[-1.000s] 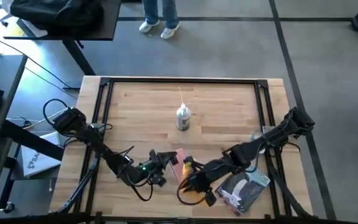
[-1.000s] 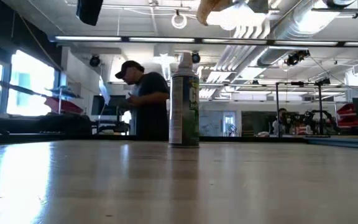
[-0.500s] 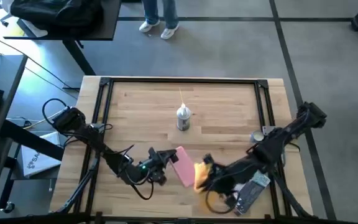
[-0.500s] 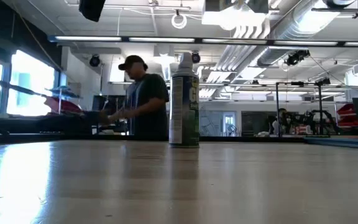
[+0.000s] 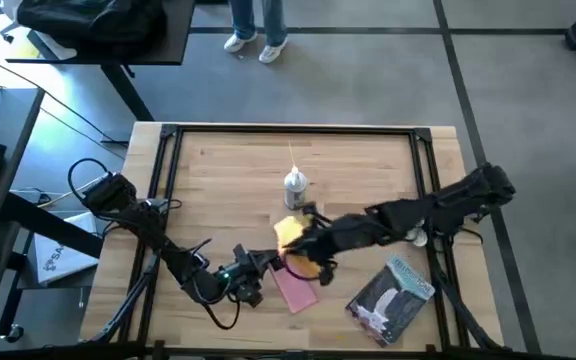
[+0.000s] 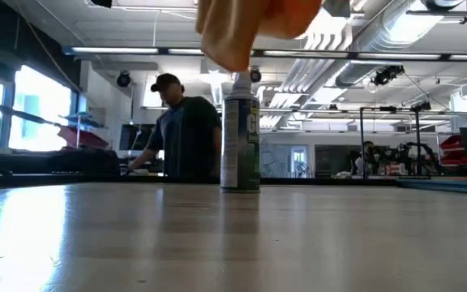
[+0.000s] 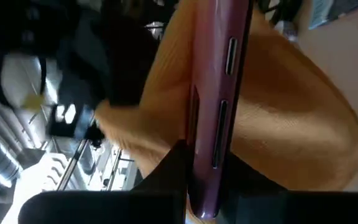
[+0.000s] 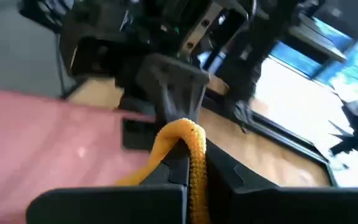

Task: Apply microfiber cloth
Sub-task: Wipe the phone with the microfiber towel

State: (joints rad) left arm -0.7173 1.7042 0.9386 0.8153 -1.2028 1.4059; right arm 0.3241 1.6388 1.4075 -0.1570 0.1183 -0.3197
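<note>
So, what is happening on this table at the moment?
The left gripper holds a pink phone by its edge, near the front of the table. The right gripper is shut on an orange cloth and holds it against the phone. A spray can stands behind them, and a printed packet lies to the right. A person stands in the room behind.

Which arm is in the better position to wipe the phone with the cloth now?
The right one, probably. The right gripper already holds the microfiber cloth against the pink phone, while the left gripper is clamped on the phone's edge and must keep it steady.
</note>
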